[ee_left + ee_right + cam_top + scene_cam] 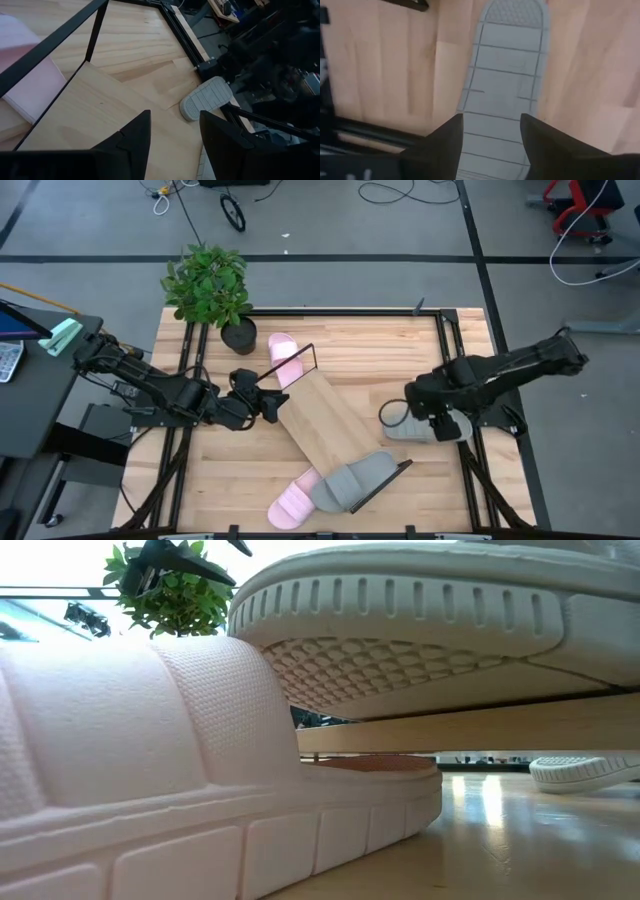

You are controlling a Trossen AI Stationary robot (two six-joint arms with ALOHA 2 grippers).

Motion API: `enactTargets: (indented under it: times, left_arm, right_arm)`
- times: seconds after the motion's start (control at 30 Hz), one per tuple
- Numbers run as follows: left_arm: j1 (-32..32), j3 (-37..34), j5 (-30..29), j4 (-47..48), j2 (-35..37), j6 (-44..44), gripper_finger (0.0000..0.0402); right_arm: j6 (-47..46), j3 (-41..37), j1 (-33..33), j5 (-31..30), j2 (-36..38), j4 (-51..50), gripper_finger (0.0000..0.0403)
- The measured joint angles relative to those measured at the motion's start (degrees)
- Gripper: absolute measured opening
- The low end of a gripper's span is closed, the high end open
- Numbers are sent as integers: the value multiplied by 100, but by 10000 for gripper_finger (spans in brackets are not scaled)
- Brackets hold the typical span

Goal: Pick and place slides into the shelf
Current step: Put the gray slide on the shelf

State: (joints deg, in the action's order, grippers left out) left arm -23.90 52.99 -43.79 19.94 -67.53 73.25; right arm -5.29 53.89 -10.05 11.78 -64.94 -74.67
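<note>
Tilted diagonally across the middle of the wooden tabletop (420, 370): the long flat light-wood shelf board (322, 423) with thin dark wire frames at both ends. Tucked under its upper end, beside the dark pot of the small green plant (210, 285): a pale pink ribbed slide sandal (285, 358). Resting on the shelf's lower end, against the wire frame there: a grey soft slide sandal (356, 479). Touching that one on its left, down on the tabletop: a second pale pink slide sandal (293, 503), filling the foreground of the low view (140, 790) with the grey one's treaded sole (420, 610) raised above it on the board.

Holding the shelf up by its left edge near its upper end: the left gripper (268, 404), fingers (136, 137) closed on it, the bare board showing between them in its wrist view.

Lying sole-up near the table's right edge: a second grey slide sandal (418, 425), its grooved underside (505, 75) clear in the right wrist view. Poised directly over it: the right gripper (440, 418), fingers (449, 142) spread wide to either side of the sole, not closed on it; whether touching it, cannot tell.
</note>
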Motion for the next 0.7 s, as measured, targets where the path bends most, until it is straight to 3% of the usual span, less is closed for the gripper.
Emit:
enactTargets:
  times: [0.13, 0.2, 0.47, 0.7]
  left_arm:
    - [-2, 0, 1, 0, 0, 2, 175]
    - [-9, 0, 6, 0, 0, 4, 173]
    - [-9, 0, 9, 0, 0, 7, 173]
    - [-9, 0, 7, 2, 0, 7, 175]
  right_arm:
    - [66, -211, 557, 743, -47, 336, 203]
    - [103, -284, 635, 841, -47, 627, 202]
    - [636, -391, 375, 108, -49, 1339, 219]
    - [474, -391, 4, 57, -63, 1302, 271]
